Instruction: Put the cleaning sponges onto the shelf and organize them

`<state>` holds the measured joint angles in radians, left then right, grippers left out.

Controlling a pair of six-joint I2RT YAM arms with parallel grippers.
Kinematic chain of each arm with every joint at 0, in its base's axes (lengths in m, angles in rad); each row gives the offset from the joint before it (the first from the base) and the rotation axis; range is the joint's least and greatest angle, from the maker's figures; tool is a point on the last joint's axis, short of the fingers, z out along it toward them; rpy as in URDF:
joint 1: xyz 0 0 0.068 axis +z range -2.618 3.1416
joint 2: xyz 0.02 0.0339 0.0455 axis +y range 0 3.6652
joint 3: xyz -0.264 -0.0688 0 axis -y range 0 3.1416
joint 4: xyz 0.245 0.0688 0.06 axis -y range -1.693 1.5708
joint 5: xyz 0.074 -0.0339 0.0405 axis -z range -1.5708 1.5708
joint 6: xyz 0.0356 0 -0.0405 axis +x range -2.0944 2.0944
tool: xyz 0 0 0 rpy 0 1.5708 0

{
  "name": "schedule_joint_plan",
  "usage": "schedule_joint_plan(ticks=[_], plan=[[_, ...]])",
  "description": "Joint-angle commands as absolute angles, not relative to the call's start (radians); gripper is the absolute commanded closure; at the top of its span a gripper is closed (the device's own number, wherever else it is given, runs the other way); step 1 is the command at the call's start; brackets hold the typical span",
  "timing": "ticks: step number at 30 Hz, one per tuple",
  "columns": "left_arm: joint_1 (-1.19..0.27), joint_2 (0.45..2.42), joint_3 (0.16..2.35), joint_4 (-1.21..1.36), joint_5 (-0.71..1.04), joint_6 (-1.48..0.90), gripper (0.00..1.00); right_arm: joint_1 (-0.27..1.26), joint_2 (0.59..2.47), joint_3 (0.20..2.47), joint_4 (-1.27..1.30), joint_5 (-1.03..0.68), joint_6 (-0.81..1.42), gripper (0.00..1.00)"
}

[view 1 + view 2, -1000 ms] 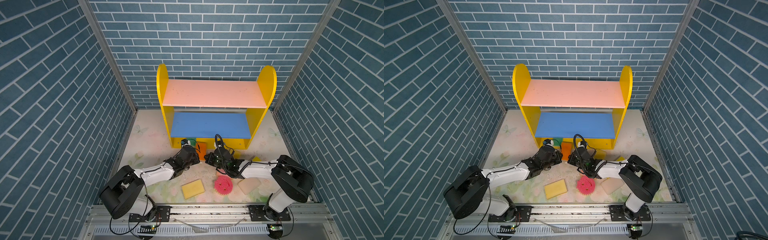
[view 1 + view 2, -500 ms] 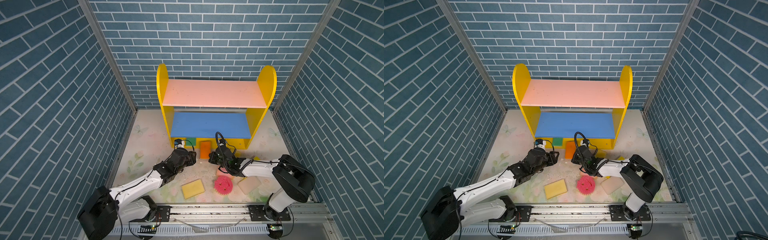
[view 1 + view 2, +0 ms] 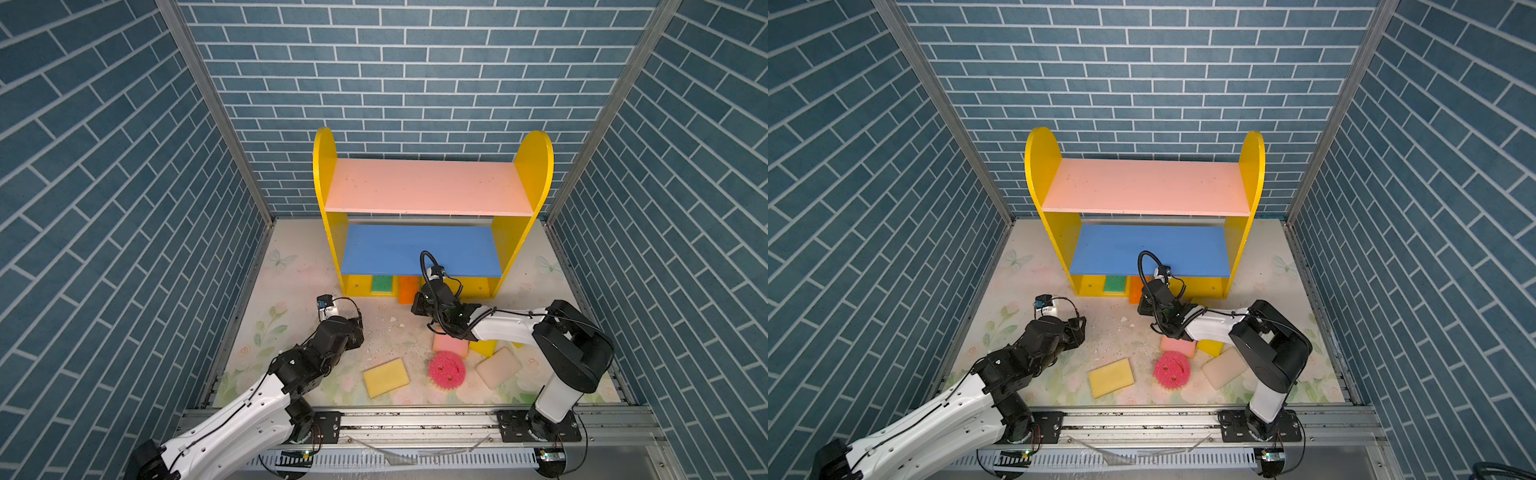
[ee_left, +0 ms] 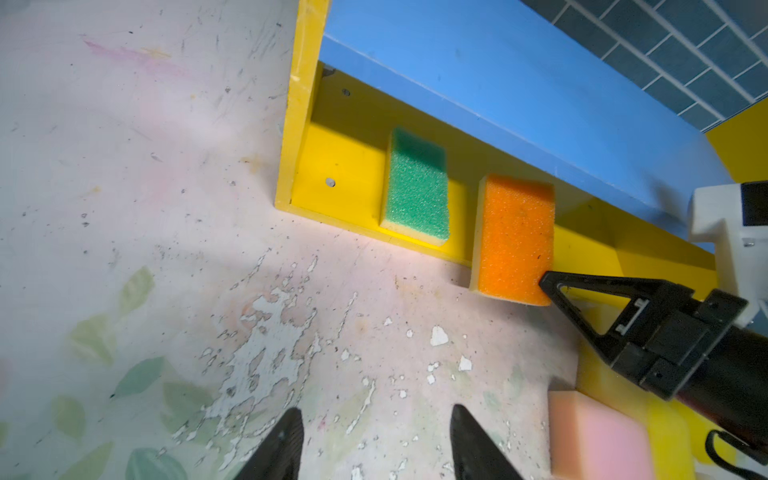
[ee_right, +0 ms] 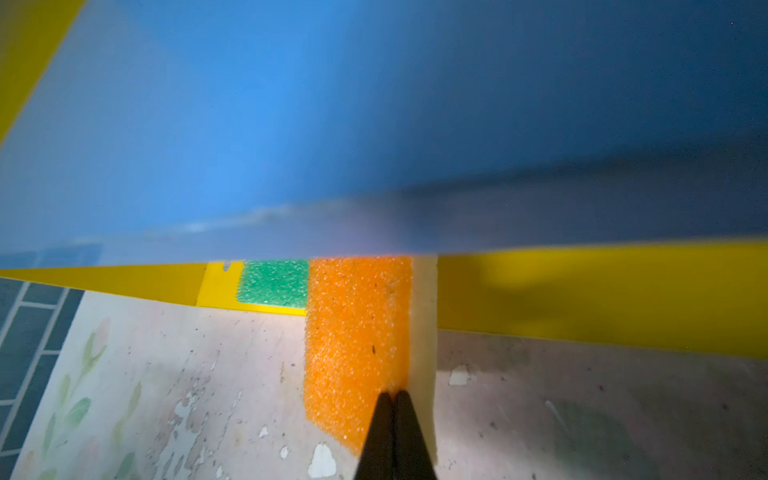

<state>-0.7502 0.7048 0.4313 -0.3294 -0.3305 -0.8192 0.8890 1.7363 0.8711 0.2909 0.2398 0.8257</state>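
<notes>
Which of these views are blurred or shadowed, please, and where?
Right wrist view: the blue middle board is soft and partly shadowed, the orange sponge sharp. Left wrist view: the pink sponge is blurred. Both top views are crisp.

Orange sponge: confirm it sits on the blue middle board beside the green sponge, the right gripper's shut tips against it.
Wrong level. The left wrist view shows the orange sponge on the yellow base, under the blue middle board, beside the green sponge, with the shut right gripper against it.
</notes>
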Motion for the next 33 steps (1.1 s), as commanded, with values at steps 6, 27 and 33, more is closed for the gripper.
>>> schedule_joint_plan(ticks=[6, 27, 33], plan=[[-0.746, 0.705, 0.420, -0.403, -0.346, -0.809, 0.42, 0.889, 1.837, 0.954, 0.258, 0.322, 0.801, 1.00], [-0.746, 0.731, 0.422, -0.396, -0.331, -0.834, 0.43, 0.882, 1.845, 0.943, 0.172, 0.427, 0.851, 0.76], [-0.746, 0.739, 0.423, -0.397, -0.330, -0.834, 0.42, 0.884, 1.778, 0.931, 0.127, 0.386, 0.856, 0.79]])
